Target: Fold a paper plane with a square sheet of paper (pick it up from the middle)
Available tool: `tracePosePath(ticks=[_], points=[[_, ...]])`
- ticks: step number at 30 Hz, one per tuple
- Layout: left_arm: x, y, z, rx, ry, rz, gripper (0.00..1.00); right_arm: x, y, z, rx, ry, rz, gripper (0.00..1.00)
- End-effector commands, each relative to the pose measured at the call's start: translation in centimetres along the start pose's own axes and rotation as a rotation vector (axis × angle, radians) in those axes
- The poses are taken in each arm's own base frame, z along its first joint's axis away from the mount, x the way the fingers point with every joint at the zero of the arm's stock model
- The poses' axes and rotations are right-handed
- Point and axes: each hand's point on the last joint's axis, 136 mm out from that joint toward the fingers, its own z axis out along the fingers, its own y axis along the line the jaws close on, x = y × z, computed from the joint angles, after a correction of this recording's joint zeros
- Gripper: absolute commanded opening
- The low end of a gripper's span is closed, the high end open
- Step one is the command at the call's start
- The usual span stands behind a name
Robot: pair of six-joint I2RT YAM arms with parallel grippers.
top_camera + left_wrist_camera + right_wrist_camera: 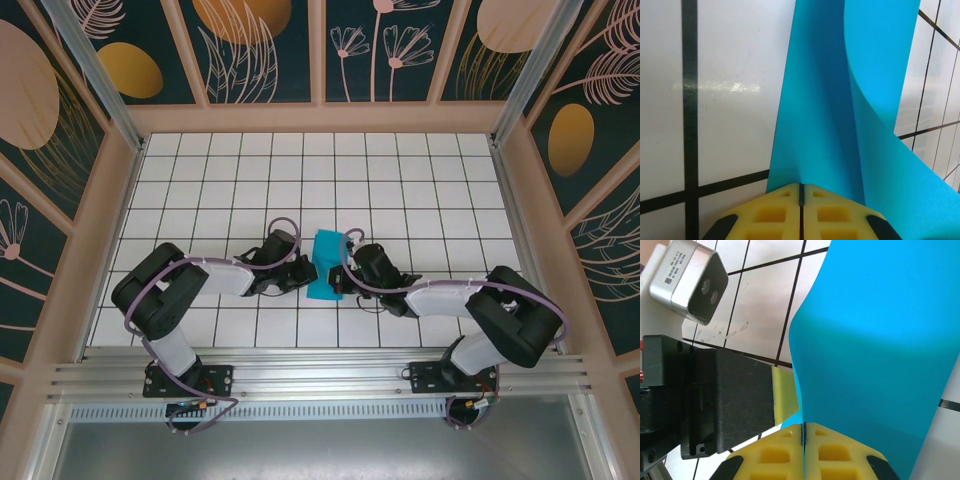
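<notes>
White-tiled table (400, 170): one square sheet of paper (326, 265), bowed; left gripper (801, 189), right gripper (803, 427) both pinch its edges; bare tiles beyond it.

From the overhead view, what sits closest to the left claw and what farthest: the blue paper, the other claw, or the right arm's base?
1. blue paper, pinched in the left gripper itself, in the middle.
2. right gripper, just across the paper, to the right.
3. right arm's base, bottom right of the view.
</notes>
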Motion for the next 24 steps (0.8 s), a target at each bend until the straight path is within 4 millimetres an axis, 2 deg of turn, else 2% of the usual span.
tracePosePath(ticks=[1,13,24], points=[[0.6,1.8,0.7,-0.072,0.02,0.01,0.09,0.5,-0.4,-0.5,-0.008,0.039,-0.006,0.05],[0.6,2.5,0.7,-0.107,0.024,0.02,0.09,-0.4,-1.6,-0.6,-0.062,0.075,0.036,0.08],[0.3,1.6,0.7,-0.088,0.021,0.031,0.1,0.1,-2.5,-0.1,-0.063,0.094,0.068,0.09]])
